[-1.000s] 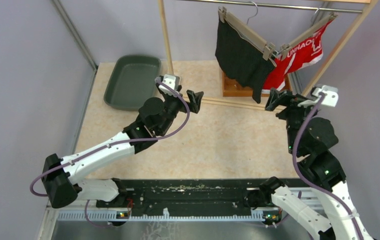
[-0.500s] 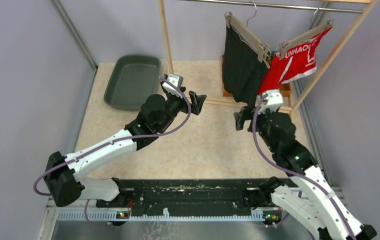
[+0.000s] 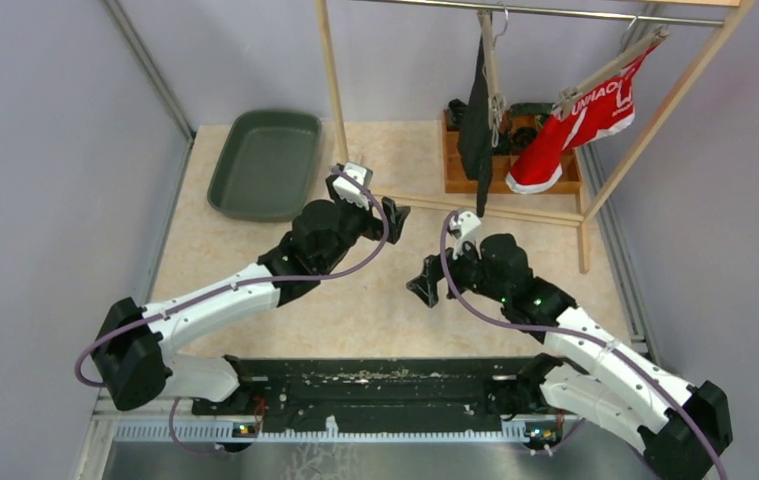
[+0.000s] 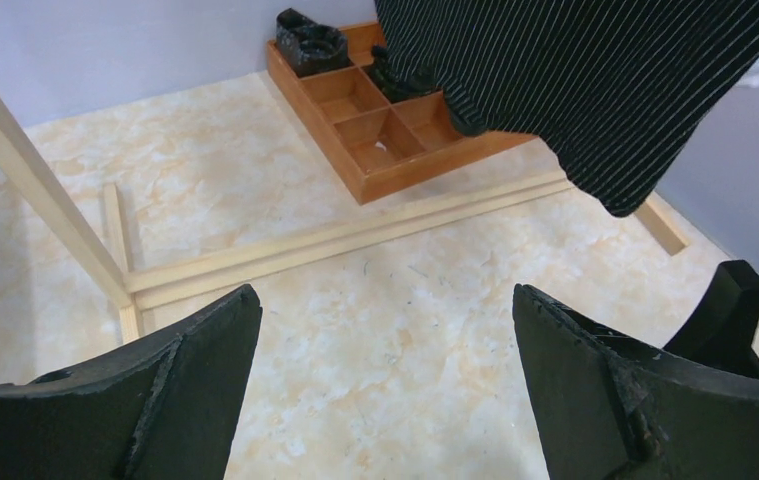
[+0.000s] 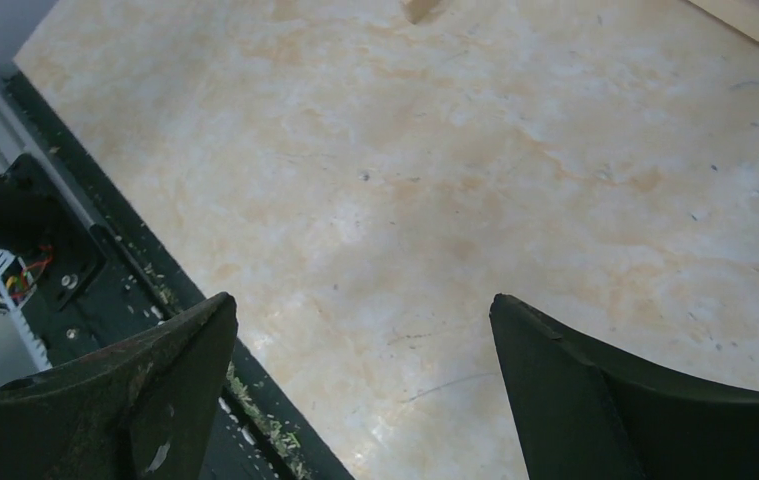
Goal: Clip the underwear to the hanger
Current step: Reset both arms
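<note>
The black pinstriped underwear hangs from a wooden clip hanger on the top rail, turned edge-on to the top camera. In the left wrist view it hangs at the upper right, above the rack's base bars. A red underwear hangs on a second hanger to its right. My left gripper is open and empty, well above the table, left of the black underwear and facing it. My right gripper is open and empty over mid-table, facing left.
A wooden compartment box sits under the hanging clothes. The rack's wooden post and base bars cross the table behind my grippers. A dark green tray lies at the back left. The black base rail runs along the near edge.
My right arm swung from beside the rack down and left to mid-table. The black underwear's hanger swung and turned edge-on. My left gripper dropped slightly. Both grippers opened a little wider.
</note>
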`<state>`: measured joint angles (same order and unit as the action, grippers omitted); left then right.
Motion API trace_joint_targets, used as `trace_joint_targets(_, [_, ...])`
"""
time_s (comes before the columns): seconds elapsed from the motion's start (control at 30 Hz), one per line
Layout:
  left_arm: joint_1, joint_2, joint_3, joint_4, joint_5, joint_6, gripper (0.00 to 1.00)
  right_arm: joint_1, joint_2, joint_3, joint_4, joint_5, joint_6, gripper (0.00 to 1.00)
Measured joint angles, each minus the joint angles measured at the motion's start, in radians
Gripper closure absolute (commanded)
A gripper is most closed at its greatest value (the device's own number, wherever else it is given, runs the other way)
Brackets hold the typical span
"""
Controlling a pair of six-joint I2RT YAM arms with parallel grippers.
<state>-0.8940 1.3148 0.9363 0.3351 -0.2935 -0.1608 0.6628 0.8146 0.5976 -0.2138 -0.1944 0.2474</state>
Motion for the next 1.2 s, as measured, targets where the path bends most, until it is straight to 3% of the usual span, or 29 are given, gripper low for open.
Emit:
trace_joint_targets(0.13, [0.0, -0.011, -0.026, 0.0, -0.023, 0.003, 0.01, 0.078, 0.029, -0.002, 0.046, -0.035, -0.004, 0.03])
trace_joint_targets(0.5, [0.015, -0.113, -0.053, 0.008, -0.108, 0.039, 0.01, 0.405, 0.308, -0.001, 0.104, -0.065, -0.1, 0.02])
trace_joint_targets(0.83, [0.015, -0.206, -0.095, 0.017, -0.182, 0.103, 0.01, 0.445, 0.317, -0.027, 0.317, -0.184, -0.126, 0.01])
trace_joint_targets(1.2, [0.021, -0.235, -0.122, 0.025, -0.237, 0.141, 0.01, 0.454, 0.284, -0.087, 0.373, -0.211, -0.124, 0.01])
